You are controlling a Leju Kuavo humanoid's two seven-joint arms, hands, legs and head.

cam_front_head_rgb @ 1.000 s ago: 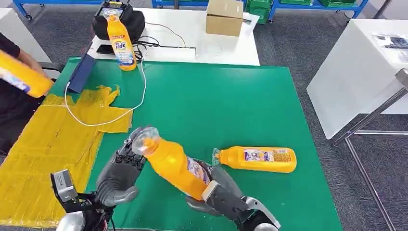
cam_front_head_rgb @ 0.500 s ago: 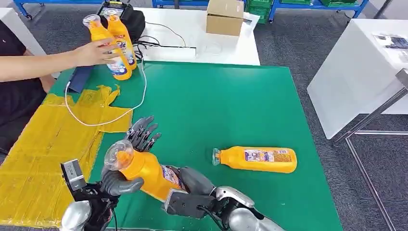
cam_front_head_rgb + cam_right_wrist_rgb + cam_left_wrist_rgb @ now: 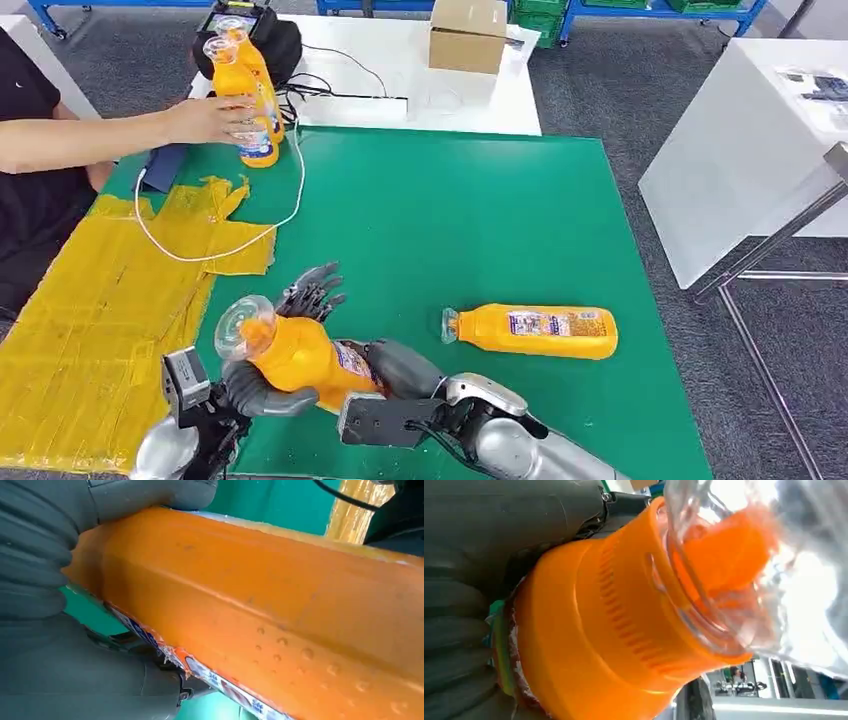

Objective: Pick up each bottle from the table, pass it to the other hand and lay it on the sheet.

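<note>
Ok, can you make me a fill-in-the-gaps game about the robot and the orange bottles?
1. Both robot hands touch the same ____ bottle.
2. The other bottle near them is ____ on its side on the green mat.
3. The person's hand holds a bottle that stands ____.

Missing words: orange; lying; upright

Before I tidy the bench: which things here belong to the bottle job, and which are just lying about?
Job: held bottle, left hand, right hand, lying bottle, yellow sheet.
Lying about: cardboard box, white cable, black bag.
</note>
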